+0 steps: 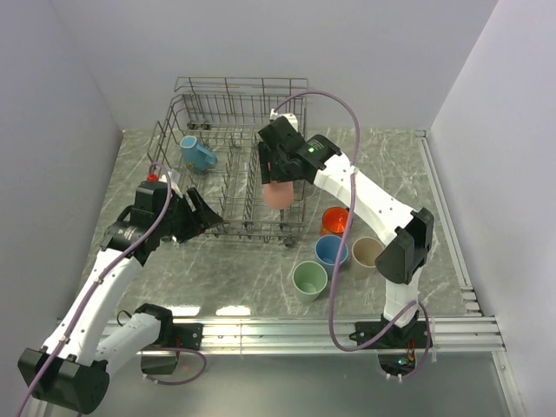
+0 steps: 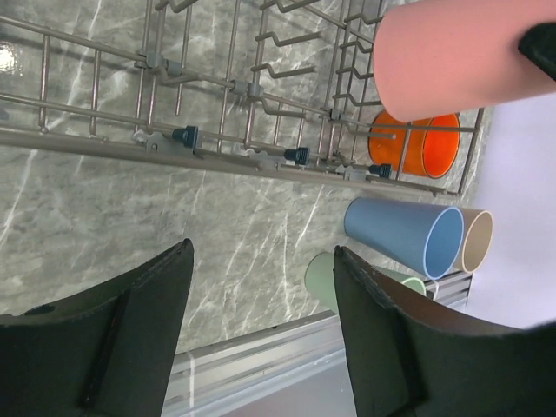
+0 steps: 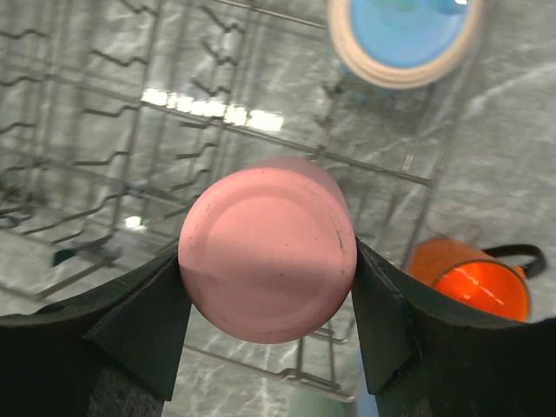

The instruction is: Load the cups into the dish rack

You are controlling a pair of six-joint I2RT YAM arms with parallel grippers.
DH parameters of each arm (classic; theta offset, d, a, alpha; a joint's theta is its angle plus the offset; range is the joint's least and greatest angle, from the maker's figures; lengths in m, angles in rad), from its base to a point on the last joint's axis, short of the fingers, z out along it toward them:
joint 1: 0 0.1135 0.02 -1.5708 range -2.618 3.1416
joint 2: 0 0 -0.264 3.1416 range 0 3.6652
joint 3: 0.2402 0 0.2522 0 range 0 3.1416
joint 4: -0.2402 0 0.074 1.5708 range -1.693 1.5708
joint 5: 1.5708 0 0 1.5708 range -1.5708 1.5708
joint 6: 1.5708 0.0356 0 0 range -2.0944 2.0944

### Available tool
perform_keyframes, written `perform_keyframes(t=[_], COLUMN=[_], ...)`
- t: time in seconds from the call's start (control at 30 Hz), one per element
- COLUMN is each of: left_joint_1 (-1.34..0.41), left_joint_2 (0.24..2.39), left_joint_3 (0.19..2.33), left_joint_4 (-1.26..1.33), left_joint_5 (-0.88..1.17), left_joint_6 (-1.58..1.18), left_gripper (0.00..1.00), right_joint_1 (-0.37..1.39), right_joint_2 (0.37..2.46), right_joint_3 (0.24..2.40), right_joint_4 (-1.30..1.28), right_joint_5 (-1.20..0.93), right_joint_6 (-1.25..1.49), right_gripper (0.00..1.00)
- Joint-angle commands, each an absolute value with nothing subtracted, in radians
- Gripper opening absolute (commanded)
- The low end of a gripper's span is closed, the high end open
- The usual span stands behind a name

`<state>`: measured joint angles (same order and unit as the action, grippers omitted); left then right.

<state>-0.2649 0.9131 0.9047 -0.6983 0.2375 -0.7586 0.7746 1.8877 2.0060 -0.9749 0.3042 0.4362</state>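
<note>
Right gripper (image 3: 268,300) clamped on pink cup (image 1: 280,194), hanging over right side of dish rack (image 1: 252,233). Left gripper (image 2: 261,330) spread wide, empty, just off rack's front edge. Risk: cup snags tine or side wire going down, tilts, slips free.

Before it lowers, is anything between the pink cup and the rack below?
Nothing visible. The right gripper holds the pink cup over bare wires of the rack; the blue mug lies off to the side.

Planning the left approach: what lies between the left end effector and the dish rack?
Only bare tabletop separates the left end effector from the dish rack, shown in the left wrist view.
</note>
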Motion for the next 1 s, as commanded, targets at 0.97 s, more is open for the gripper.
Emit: perform_keyframes(t=[0.97], left_joint_1=[-0.37], left_joint_2=[0.957], left_joint_3=[1.016], left_joint_4=[-0.715], left_joint_5=[0.13], left_joint_6=[-0.67], left_gripper=[0.7], right_joint_1=[0.782], right_joint_2=[1.865], right_joint_3=[1.625], right_joint_4=[-0.888], right_joint_5=[0.413], right_joint_6=[0.543], right_gripper=[0.0])
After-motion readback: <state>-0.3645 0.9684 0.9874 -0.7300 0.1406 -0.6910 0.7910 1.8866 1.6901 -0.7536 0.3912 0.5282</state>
